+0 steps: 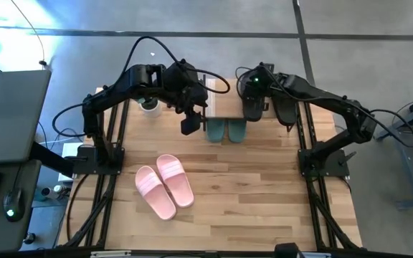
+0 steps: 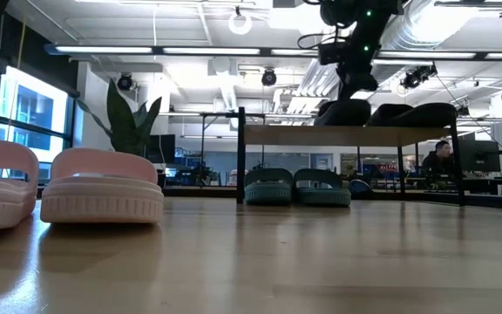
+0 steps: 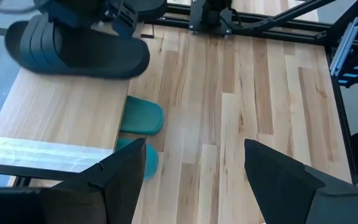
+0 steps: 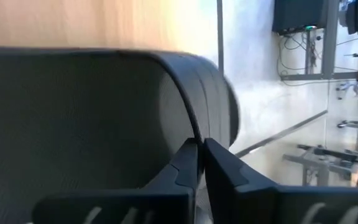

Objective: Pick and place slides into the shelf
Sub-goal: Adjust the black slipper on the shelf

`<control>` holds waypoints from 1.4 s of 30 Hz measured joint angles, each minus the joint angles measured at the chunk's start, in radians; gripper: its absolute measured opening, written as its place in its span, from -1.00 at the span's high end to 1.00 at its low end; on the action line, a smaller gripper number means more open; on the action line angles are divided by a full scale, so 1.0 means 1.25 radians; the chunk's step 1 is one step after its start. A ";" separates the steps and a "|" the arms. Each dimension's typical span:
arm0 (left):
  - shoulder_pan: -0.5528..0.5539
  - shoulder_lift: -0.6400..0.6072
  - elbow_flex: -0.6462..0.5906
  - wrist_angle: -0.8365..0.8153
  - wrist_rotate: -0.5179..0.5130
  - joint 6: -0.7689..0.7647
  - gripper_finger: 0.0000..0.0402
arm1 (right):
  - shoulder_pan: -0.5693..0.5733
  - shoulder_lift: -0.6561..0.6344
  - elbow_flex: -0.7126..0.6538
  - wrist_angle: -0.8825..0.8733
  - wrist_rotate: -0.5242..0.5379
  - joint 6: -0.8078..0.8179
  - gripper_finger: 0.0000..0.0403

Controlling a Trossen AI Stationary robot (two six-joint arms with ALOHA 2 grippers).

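black slide (image 1: 252,107) on the shelf (image 1: 224,106), pinched by the right gripper (image 4: 201,163).
its partner (image 1: 285,109) lies beside it on the top board; teal slides (image 2: 297,187) sit beneath. the pink pair (image 1: 165,184) rests mid-table, well apart. the left gripper (image 3: 194,163) hangs released over the shelf's left end.
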 joint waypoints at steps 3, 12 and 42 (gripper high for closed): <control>0.000 0.000 0.000 0.000 0.000 0.000 -0.27 | 0.001 -0.021 0.000 -0.009 0.003 -0.012 0.99; 0.000 0.000 0.000 0.017 0.000 0.000 -0.27 | -0.023 -0.038 0.000 -0.045 -0.033 0.003 1.00; 0.000 0.001 0.000 0.023 0.010 -0.003 -0.27 | -0.073 -0.040 0.000 -0.112 -0.091 -0.039 1.00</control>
